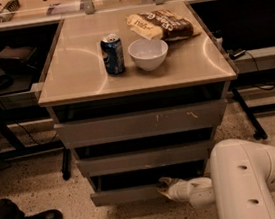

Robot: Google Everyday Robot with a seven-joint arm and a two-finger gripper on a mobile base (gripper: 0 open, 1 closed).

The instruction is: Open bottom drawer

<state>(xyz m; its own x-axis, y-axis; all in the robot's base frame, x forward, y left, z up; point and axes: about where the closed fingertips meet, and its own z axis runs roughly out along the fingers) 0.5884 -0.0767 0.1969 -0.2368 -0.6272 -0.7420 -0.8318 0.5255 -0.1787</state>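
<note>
Though its grip cannot be told, the gripper point(164, 186) sits at the bottom drawer point(123, 195).

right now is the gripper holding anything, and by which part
The gripper sits at the front top edge of the bottom drawer, right of its middle. Whether it actually grips that edge cannot be told.

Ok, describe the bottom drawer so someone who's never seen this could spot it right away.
Find the tan-topped drawer cabinet with a can and a bowl on top. Go down its three grey fronts to the lowest, the bottom drawer. It is the narrowest, unmarked unlike the scratched top front, and the gripper is at its upper edge.
</note>
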